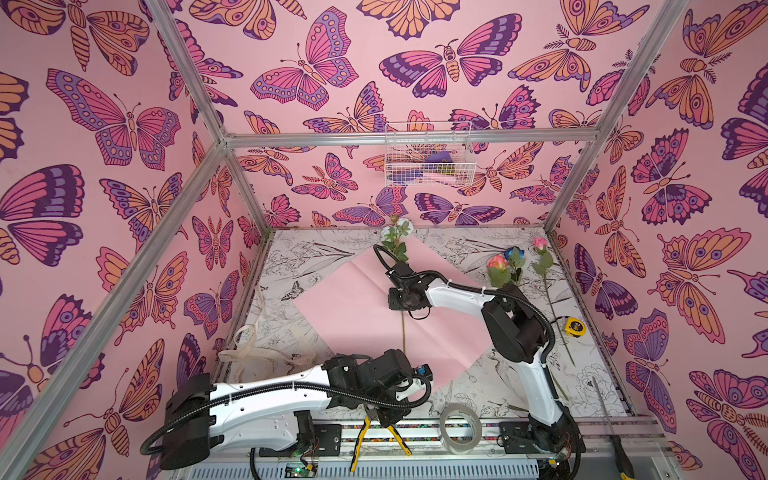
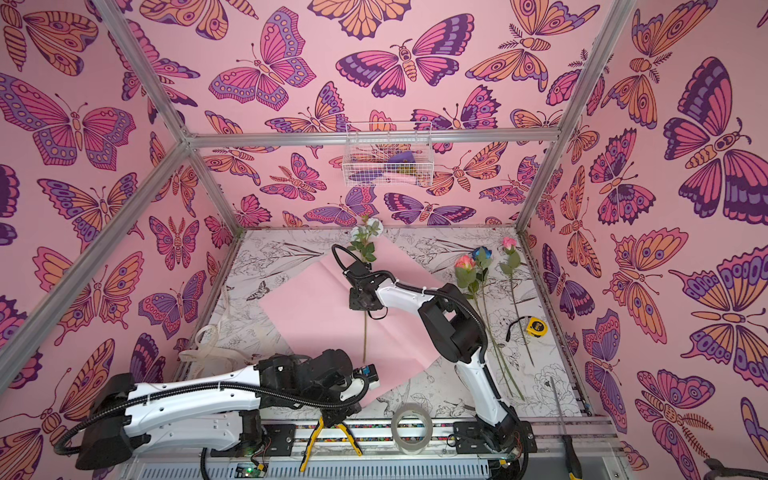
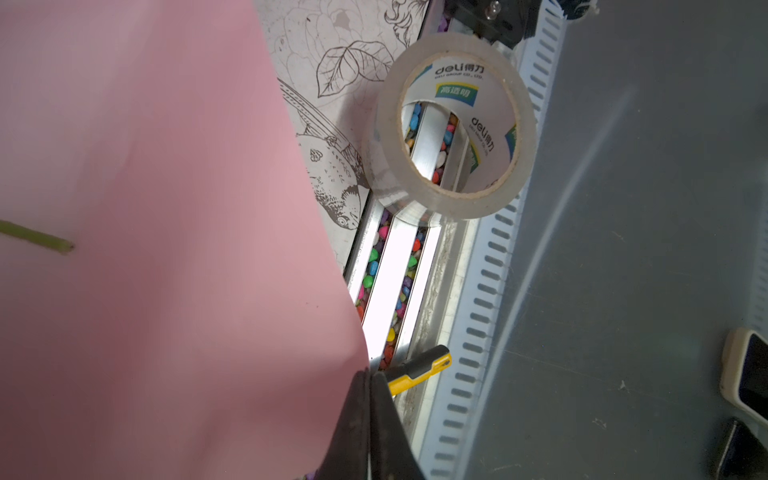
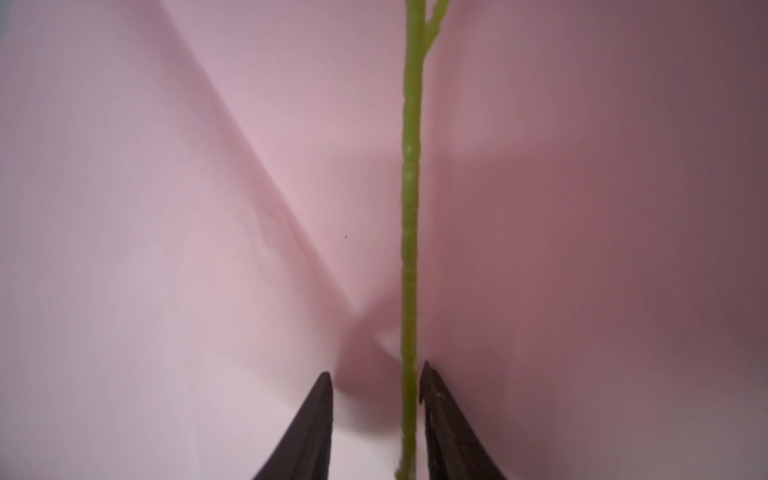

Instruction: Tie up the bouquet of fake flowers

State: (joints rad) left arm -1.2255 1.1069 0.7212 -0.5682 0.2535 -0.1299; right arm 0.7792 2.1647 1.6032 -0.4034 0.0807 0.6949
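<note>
Early days: the pink paper point(image 1: 345, 307) lies flat with only the white rose point(image 1: 395, 243) on it, its stem between the parted, unclamped fingers of the right gripper point(image 4: 377, 370). The coral rose point(image 1: 497, 264), blue rose point(image 1: 513, 253), pink rose point(image 1: 540, 244) and ribbon point(image 1: 249, 353) lie off the sheet. The left gripper point(image 3: 369, 374) sits at the paper's near corner, perhaps pinching it, though I cannot tell — gathering, wrapping and tying are all still to do.

Clear tape roll point(image 3: 382, 166), yellow pliers point(image 1: 361, 440), tape measure point(image 1: 575, 326), wire basket point(image 1: 395, 166)

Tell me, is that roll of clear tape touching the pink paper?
Apart. The left wrist view shows printed table cover between the tape roll and the edge of the pink paper.
</note>
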